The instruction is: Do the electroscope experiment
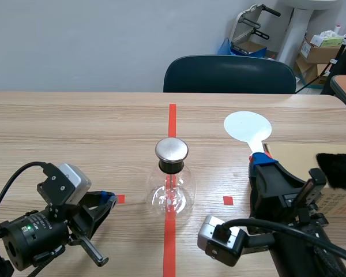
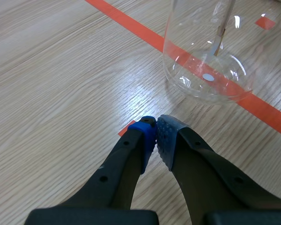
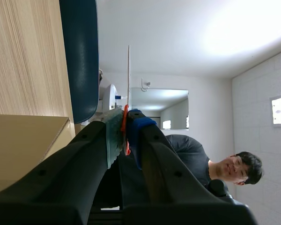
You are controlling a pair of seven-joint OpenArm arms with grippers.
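Scene view: electroscope test, paddle in grip, not yet brought to the cap.
Electroscope flask (image 1: 172, 184) at frame centre on bench (image 1: 75, 127). Right claw (image 1: 259, 163), lower right, clamped on handle of white paddle (image 1: 248, 127), disc well apart from metal cap (image 1: 172, 149). Left claw (image 1: 106, 201), lower left, closed, empty. Judged outstanding: bring disc to cap.

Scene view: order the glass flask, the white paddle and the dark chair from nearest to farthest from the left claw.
1. The glass flask, close beside the left claw, toward the middle.
2. The white paddle, farther off on the right side, gripped by the right claw.
3. The dark chair, past the far edge of the table.
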